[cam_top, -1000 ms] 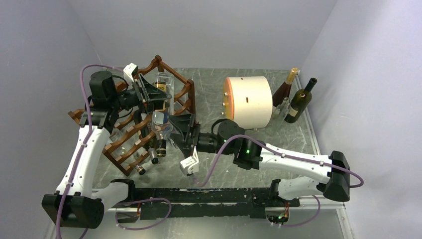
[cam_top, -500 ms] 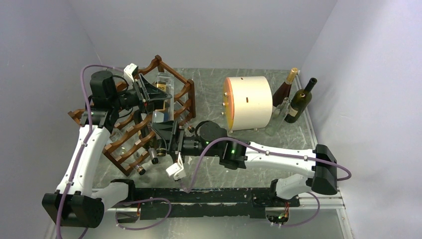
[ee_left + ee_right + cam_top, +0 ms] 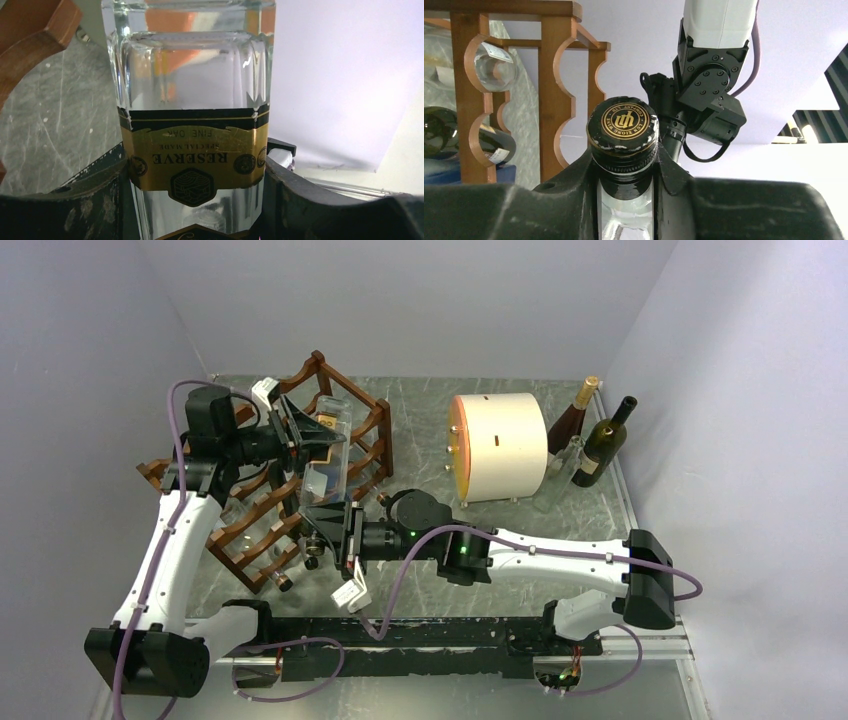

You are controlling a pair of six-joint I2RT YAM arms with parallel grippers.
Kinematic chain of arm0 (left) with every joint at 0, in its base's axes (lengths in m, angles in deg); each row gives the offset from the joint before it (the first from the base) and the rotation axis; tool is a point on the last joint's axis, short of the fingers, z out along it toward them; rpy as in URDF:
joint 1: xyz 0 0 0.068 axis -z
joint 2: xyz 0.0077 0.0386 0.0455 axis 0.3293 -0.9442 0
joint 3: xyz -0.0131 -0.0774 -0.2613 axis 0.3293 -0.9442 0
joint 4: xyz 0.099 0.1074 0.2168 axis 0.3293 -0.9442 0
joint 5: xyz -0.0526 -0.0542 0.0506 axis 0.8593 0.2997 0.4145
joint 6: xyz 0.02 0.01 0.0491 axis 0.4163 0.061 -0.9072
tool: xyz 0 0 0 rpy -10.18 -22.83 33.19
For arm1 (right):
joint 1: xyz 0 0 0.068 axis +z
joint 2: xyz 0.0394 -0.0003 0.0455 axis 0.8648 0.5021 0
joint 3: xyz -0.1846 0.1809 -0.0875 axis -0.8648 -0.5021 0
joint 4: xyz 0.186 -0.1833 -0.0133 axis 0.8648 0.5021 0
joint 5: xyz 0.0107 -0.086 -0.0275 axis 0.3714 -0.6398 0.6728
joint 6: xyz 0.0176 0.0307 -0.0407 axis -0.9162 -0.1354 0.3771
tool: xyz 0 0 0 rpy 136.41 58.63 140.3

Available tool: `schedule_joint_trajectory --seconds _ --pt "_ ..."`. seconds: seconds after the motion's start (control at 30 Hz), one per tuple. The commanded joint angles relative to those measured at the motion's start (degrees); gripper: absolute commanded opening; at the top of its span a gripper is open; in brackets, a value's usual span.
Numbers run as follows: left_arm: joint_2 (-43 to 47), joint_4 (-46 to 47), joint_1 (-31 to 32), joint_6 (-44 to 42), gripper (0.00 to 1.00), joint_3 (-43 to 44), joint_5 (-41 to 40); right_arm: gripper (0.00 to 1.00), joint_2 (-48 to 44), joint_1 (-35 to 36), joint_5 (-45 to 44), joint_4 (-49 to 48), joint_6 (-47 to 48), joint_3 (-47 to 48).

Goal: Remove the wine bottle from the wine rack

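One wine bottle (image 3: 192, 75), clamped by left hand (image 3: 195, 200) at its "RESERVE" label (image 3: 195, 160), right hand (image 3: 624, 187) under its cap (image 3: 623, 122).

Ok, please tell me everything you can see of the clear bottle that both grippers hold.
The clear bottle looks like glass, square-sided with a thick base. It bears a black-and-gold label reading RESERVE and a black cap with a gold emblem. It lies tilted over the wine rack, cap toward the arms' bases. The left gripper clamps its labelled body, the right gripper its neck. Whether it touches the rack cannot be told.
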Motion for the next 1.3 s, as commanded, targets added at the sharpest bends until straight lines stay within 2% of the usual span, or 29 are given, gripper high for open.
schedule_joint_trajectory --seconds 0.0,0.03,0.07,0.17,0.2,0.43,0.67,0.73,0.87,0.93,1.1,1.27 --pt "2.1 2.5 -0.3 -4.3 0.5 3.7 0.5 0.06 -0.2 0.7 -3.2 -6.9 -1.9 0.3" --pt "2.3 2.0 -0.3 -4.9 0.6 3.9 0.1 0.0 -0.2 0.9 -3.8 -8.4 -1.8 0.0" --pt "2.5 1.5 -0.3 -5.4 0.71 4.2 -0.3 0.0 -0.3 1.0 -4.4 -10.1 -1.8 -0.3" --pt "2.9 -0.2 -0.3 -7.2 0.97 5.0 -1.8 0.0 -0.7 1.3 -5.6 -13.7 -1.8 -0.6" --pt "2.9 -1.2 -0.3 -8.0 1.0 5.4 -2.5 0.0 -0.8 1.4 -6.1 -14.8 -2.0 -0.7" --pt "2.8 -12.1 -0.3 -15.8 0.99 9.8 -9.5 0.0 -3.1 1.4 -9.2 -16.1 -4.3 -1.1" --pt "2.9 -16.1 -0.3 -19.3 1.0 11.9 -15.2 0.0 -7.8 1.5 -11.0 -15.9 -6.7 -2.5" --pt "2.5 -15.8 -0.3 -19.2 1.0 11.2 -14.5 0.0 -9.5 1.5 -9.9 -15.2 -7.3 -3.0" --pt "2.4 -7.2 -0.3 -14.7 1.0 5.3 -8.5 0.0 -10.9 1.5 -8.5 -13.3 -6.9 -3.0" --pt "2.4 -6.4 -0.3 -14.2 1.0 4.3 -8.5 0.0 -11.1 1.5 -9.2 -12.6 -6.9 -2.9" --pt "2.3 -13.8 -0.3 -19.1 1.0 8.8 -17.1 0.0 -13.8 1.4 -14.2 -10.3 -10.7 -2.1" --pt "3.6 -18.4 -0.3 -22.8 0.99 12.3 -24.1 0.0 -18.0 1.5 -23.1 -4.0 -20.6 0.4"
